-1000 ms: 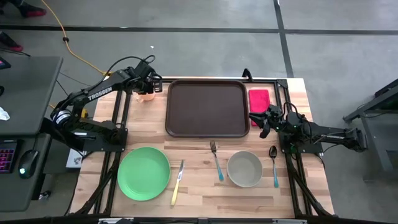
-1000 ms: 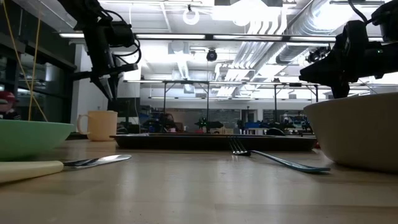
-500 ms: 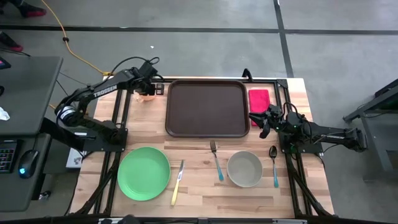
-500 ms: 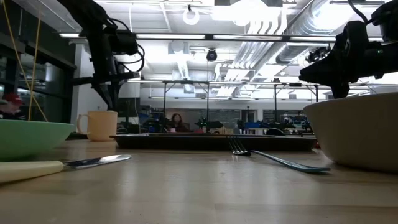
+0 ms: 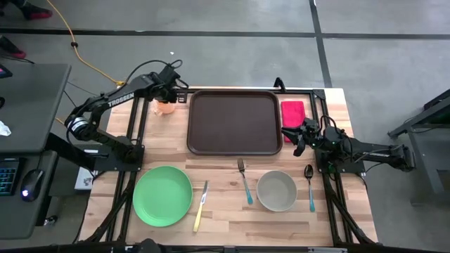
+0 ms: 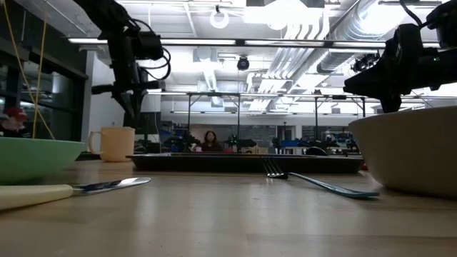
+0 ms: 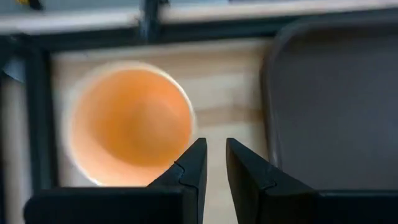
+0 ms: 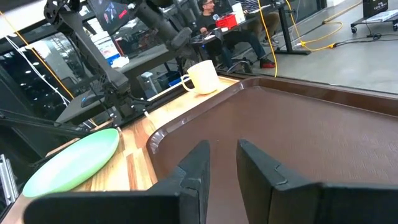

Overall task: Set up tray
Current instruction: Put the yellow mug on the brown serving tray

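High view: tray [image 5: 234, 121] empty at table's far middle, long axis left to right; right gripper [image 5: 299, 138] just beside its right edge (nearer arm).
Left wrist view: left gripper [image 7: 211, 163] narrowly parted, empty, over cup [image 7: 129, 123].
Right wrist view: fingers [image 8: 198, 163] narrowly parted, empty, facing tray.

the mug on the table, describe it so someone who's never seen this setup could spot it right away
Start from the tray, the large dark brown rectangle at the far middle of the wooden table. Just off its far left corner stands the mug, under the left gripper. It is the only handled cup, cream outside and orange inside, unlike the wider handleless bowl near the front.
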